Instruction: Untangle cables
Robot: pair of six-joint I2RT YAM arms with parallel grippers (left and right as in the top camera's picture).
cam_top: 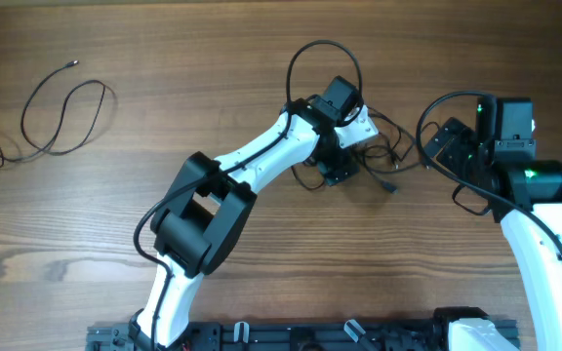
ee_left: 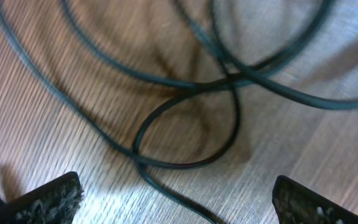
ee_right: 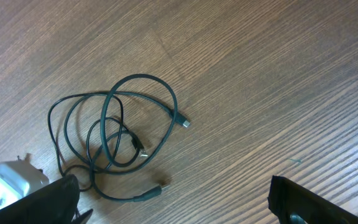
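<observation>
left gripper (ee_left: 179, 202) spread wide, empty | cables (ee_left: 185, 167) just ahead, beneath | right gripper (ee_right: 179, 208) spread wide | cables ahead-left, apart

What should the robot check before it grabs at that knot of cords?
1. Left gripper open: ok.
2. Right gripper open: ok.
3. Both grippers holding nothing: ok.
4. Tangled cables close below the left gripper: ok.
5. Which cord crosses on top: cannot tell, the left wrist view is blurred.
6. Loose cable lies well apart, at the far left of the table: ok.
</observation>
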